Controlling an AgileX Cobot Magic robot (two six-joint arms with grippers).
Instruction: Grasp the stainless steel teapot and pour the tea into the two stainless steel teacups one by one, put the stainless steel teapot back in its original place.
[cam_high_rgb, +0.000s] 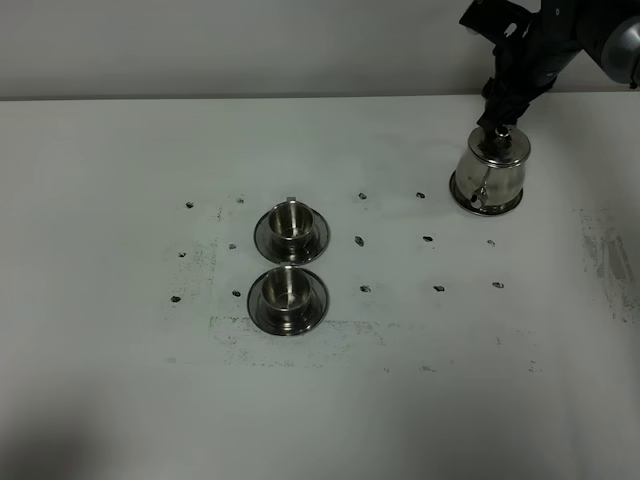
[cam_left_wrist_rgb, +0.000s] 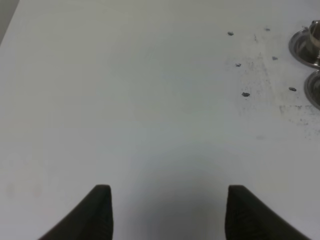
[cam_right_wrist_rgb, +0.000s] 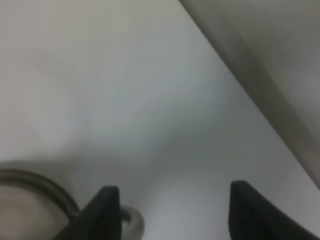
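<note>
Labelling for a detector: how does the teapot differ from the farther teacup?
The teapot is larger, bell-shaped, with lid and spout; the farther teacup is a small open cylinder. The teapot stands at the right, right gripper just above it; the farther teacup sits on a saucer mid-table, no gripper near. Both are shiny steel and upright.

The white table (cam_high_rgb: 120, 400), dotted with small dark marks (cam_high_rgb: 428, 239), carries a far saucer (cam_high_rgb: 262, 235) just beside a near saucer (cam_high_rgb: 256, 300), and a teapot well apart

Shiny silver teapot (cam_high_rgb: 490, 172) and teacups (cam_high_rgb: 291, 221) (cam_high_rgb: 287, 288); white table (cam_high_rgb: 100, 350) speckled with small dark marks (cam_high_rgb: 358, 241).
</note>
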